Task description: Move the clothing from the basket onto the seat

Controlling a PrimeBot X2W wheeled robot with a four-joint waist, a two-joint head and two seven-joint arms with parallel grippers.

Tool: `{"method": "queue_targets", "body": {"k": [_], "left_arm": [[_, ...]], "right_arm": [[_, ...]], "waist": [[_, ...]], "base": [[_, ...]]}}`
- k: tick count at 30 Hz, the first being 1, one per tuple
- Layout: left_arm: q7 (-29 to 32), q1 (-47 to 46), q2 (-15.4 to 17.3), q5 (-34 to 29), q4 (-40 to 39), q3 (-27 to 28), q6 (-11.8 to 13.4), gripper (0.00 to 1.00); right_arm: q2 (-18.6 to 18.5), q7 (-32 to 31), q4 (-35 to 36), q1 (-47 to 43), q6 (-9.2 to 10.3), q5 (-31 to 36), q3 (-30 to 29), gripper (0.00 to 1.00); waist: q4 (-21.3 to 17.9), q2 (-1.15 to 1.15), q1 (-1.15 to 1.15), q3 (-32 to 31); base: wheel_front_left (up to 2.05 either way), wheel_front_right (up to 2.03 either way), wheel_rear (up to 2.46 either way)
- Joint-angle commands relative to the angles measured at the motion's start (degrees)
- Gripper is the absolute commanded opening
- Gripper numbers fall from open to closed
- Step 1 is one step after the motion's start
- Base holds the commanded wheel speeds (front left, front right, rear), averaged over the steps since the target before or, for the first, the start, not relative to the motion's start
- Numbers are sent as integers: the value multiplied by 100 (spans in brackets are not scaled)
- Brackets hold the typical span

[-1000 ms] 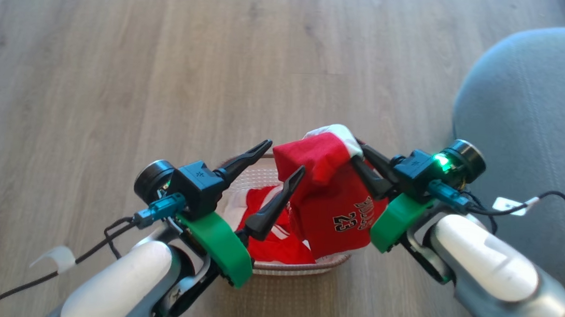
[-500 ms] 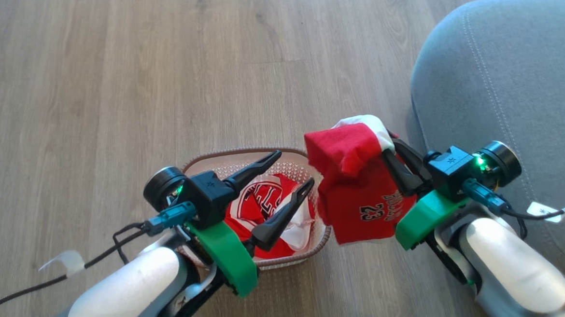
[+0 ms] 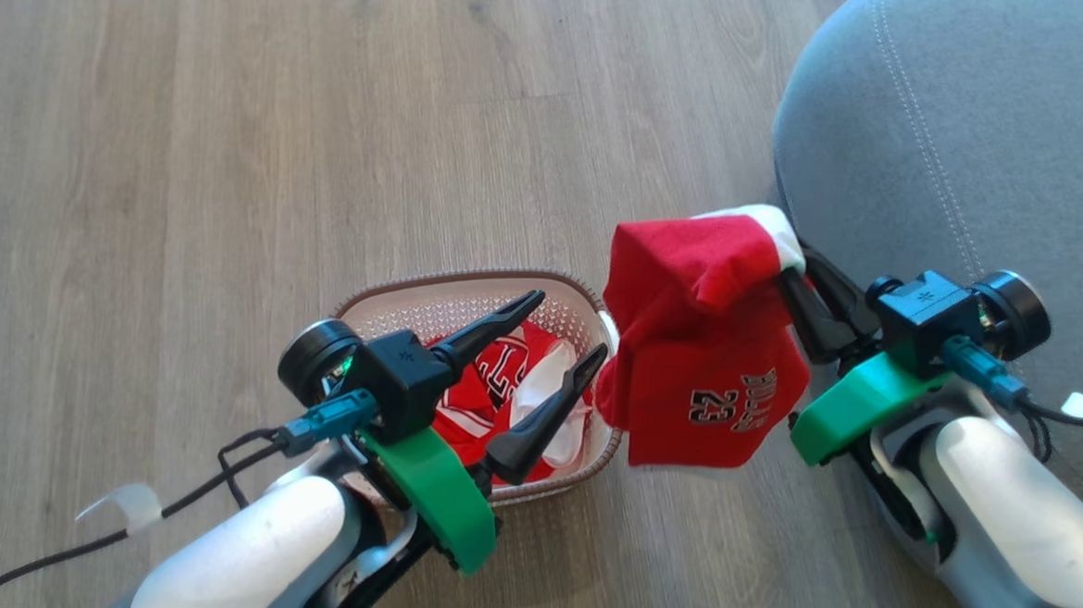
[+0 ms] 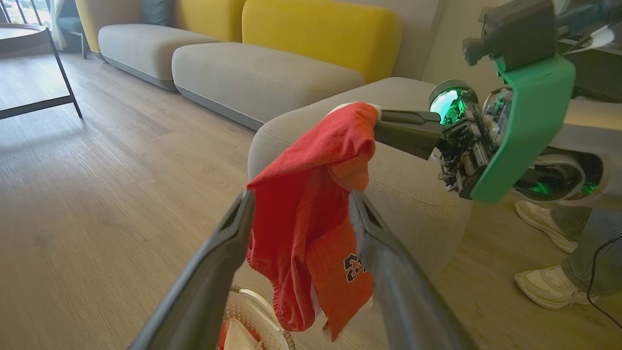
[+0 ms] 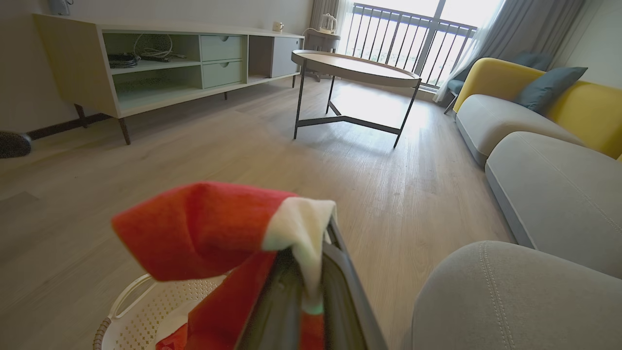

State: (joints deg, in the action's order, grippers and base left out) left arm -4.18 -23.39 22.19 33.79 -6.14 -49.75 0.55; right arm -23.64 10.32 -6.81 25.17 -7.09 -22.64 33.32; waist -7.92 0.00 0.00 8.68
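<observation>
Right claw (image 3: 797, 285) is clamped narrow on the white-trimmed edge of a red jersey (image 3: 697, 349). The jersey hangs free in the air with its "23" print sideways in the head view. It hangs over the floor (image 3: 235, 140), between the basket (image 3: 431, 284) on the left and the seat (image 3: 957, 159) on the right, just beside the seat's rounded left edge. Whether it touches the seat cannot be told. Left claw (image 3: 573, 322) is spread wide and holds nothing, poised above the basket's right half. More red-and-white clothing (image 3: 491, 375) lies bunched in the basket, with part of a printed emblem showing. Left wrist view shows a person's pale shoes (image 4: 544, 287) on the floor beside the seat.
</observation>
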Motion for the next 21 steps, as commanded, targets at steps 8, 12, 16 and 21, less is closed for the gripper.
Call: {"method": "queue_targets", "body": {"k": [8, 12, 16, 21], "left_arm": [[23, -223, 131, -53, -274, 167, 60, 100], [43, -250, 123, -61, -313, 144, 66, 100], [59, -272, 134, -69, -347, 129, 71, 100], [91, -313, 157, -90, -406, 107, 64, 100]], "right_arm": [[46, -21, 326, -158, -40, 115, -241, 0], [73, -32, 354, -204, -40, 146, -303, 0], [110, -49, 394, -247, -40, 186, -396, 0], [149, -51, 407, -262, -40, 196, -561, 0]], "waist": [[-229, 0, 0, 69], [-326, 0, 0, 119], [-400, 0, 0, 198], [-424, 0, 0, 342]], "base": [[0, 0, 0], [0, 0, 0], [0, 0, 0], [0, 0, 0]]}}
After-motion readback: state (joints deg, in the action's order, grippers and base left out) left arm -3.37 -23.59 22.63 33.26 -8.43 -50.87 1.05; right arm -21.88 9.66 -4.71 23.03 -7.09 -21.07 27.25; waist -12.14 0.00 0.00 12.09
